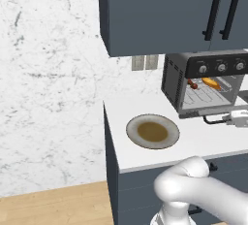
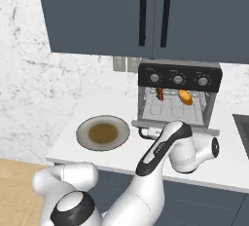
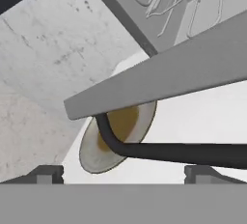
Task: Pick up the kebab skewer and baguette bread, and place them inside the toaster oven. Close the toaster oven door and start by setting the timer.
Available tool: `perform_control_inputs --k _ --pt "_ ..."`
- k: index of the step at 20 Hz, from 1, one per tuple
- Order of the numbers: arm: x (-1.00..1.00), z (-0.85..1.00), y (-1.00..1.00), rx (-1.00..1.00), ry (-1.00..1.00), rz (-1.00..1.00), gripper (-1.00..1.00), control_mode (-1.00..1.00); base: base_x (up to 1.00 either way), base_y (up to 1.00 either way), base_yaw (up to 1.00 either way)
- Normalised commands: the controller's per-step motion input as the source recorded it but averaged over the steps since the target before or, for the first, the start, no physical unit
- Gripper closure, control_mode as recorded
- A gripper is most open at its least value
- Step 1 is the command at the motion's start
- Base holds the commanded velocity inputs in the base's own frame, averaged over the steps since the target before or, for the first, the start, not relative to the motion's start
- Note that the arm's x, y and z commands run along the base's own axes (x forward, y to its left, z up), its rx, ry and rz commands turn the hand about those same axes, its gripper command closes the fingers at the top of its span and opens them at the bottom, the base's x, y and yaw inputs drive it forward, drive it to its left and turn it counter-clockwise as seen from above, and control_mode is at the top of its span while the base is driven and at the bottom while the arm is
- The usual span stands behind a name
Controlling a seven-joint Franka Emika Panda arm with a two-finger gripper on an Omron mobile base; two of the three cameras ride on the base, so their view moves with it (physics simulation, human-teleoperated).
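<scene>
The toaster oven [image 1: 206, 81] [image 2: 177, 91] stands on the counter with the toaster oven door [image 1: 201, 114] [image 2: 168, 124] folded down flat. On the rack inside lie the kebab skewer [image 1: 193, 84] [image 2: 159, 93] and, to its right, the baguette bread [image 1: 211, 83] [image 2: 185, 97]. My gripper [image 1: 227, 119] [image 3: 124, 175] is open, low at the door's front edge. In the hand view, the black bar handle [image 3: 183, 151] runs across just ahead of the fingertips [image 3: 46, 174], under the door's grey edge [image 3: 159, 80]. Nothing is held.
A round grey plate [image 1: 133, 124] [image 2: 82, 132] [image 3: 89, 155] with a brown centre sits on the white counter left of the oven. Dark upper cabinets [image 1: 160, 10] hang above. A sink edge [image 2: 243, 127] shows at the far right.
</scene>
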Motion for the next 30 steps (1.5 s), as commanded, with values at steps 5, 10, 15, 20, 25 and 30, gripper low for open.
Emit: perform_control_inputs --k 5,10,15,20,25,30 --pt "0.99 0.15 0.72 -0.18 -0.19 -0.22 -1.0 -1.0 0.0 0.0 0.0" --pt "1.0 0.39 0.25 -0.13 -0.1 -0.18 -1.0 -1.0 0.0 0.0 0.0" --pt "0.92 0.14 0.26 -0.12 -0.02 -0.16 -1.0 -1.0 0.0 0.0 0.0" --pt "0.58 0.0 0.14 -0.08 0.0 -0.11 -1.0 -1.0 0.0 0.0 0.0" --pt "0.39 -0.14 0.07 -0.05 0.0 -0.09 -1.0 -1.0 0.0 0.0 0.0" --pt "0.18 -0.23 0.02 -0.05 0.0 -0.09 -1.0 -1.0 0.0 0.0 0.0"
